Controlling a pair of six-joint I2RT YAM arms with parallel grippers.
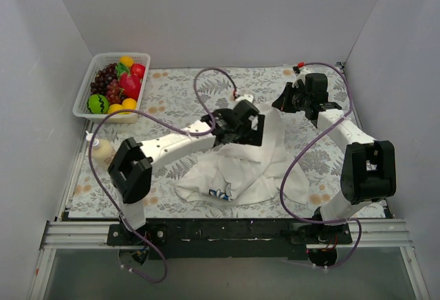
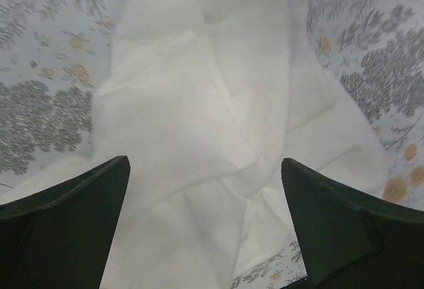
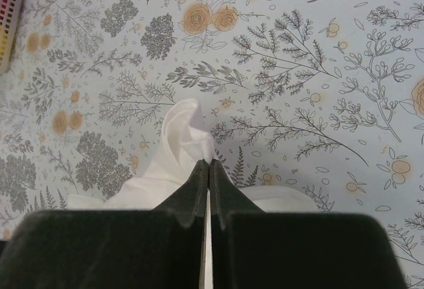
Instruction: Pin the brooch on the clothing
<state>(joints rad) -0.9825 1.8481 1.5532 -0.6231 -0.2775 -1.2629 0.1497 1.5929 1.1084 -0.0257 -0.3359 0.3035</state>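
The clothing (image 1: 240,169), a white T-shirt with a small blue-and-white print (image 1: 220,193), lies crumpled mid-table. My left gripper (image 1: 249,124) hovers over its upper part. In the left wrist view that gripper (image 2: 204,163) is open, its dark fingers (image 2: 79,203) wide apart over white cloth (image 2: 199,103), holding nothing. My right gripper (image 1: 278,102) is at the back right. In the right wrist view it (image 3: 209,163) is shut on a pinched fold of the clothing (image 3: 182,130), lifted above the table. The brooch is out of view.
A white basket (image 1: 96,80) of toy fruit stands at the back left, its edge also in the right wrist view (image 3: 10,10). A small bottle (image 1: 102,150) stands by the left edge. Purple cables (image 1: 206,80) arc over the floral tablecloth (image 1: 172,87). White walls enclose the table.
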